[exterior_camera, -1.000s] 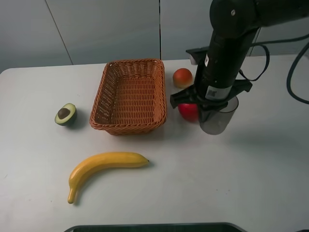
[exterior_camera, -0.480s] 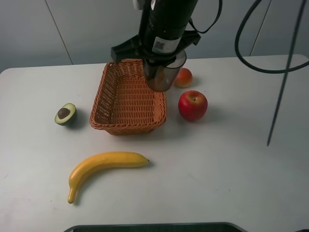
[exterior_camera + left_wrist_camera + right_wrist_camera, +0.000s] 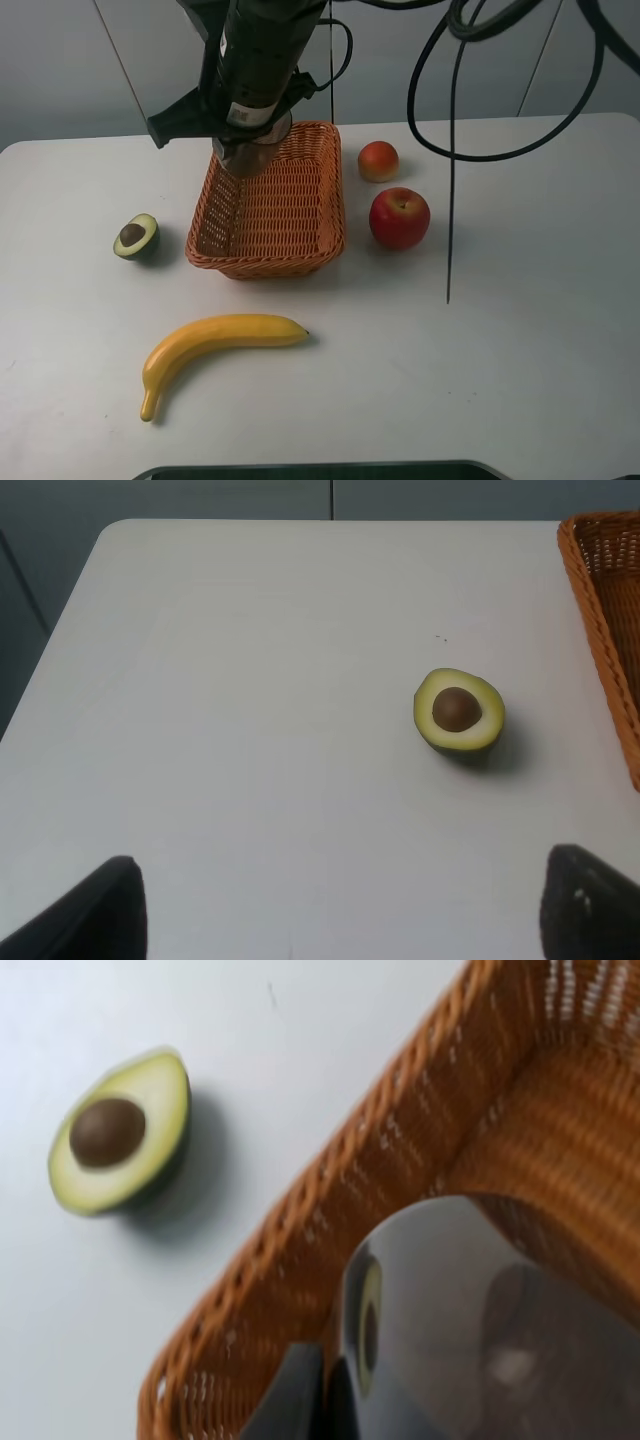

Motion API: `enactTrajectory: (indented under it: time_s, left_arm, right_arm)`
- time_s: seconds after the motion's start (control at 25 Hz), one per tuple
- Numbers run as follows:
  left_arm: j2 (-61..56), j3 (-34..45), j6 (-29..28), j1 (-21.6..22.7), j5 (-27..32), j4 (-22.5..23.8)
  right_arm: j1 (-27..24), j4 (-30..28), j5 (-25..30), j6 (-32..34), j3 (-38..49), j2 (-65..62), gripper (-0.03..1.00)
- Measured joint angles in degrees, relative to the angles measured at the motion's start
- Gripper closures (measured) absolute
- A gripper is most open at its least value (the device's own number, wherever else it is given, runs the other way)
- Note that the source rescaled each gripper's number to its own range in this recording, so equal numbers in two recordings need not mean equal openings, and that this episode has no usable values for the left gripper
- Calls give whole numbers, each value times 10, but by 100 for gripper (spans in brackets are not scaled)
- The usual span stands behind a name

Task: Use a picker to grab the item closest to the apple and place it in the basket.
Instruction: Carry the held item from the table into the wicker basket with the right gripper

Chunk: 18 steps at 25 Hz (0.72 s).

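Right hand (image 3: 247,120) grips the picker (image 3: 251,152) above the basket (image 3: 331,215) on a white worktop (image 3: 480,380), grey wall panels (image 3: 60,70) behind; left hand (image 3: 345,910) spread wide.

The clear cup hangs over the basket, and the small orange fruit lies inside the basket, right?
Not quite. The clear cup is over the basket, but the small orange fruit lies on the table beside the apple, as the exterior high view shows.

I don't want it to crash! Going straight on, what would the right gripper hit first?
Probably the woven orange wicker basket's left wall, just under its clear picker cup; depth is unclear.
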Motion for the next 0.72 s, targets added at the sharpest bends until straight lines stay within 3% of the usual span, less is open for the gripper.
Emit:
enactTrajectory:
  time_s: [0.2, 0.52, 0.6, 0.72]
  left_arm:
    - [0, 0, 0, 0, 0, 0]
    - [0, 0, 0, 0, 0, 0]
    - [0, 0, 0, 0, 0, 0]
    - [0, 0, 0, 0, 0, 0]
  right_arm:
    - [1, -30, -37, 0, -1, 34, 97]
    - [1, -90, -44, 31, -1, 70, 95]
    - [1, -91, -45, 34, -1, 75, 88]
    - [1, -91, -46, 36, -1, 80, 62]
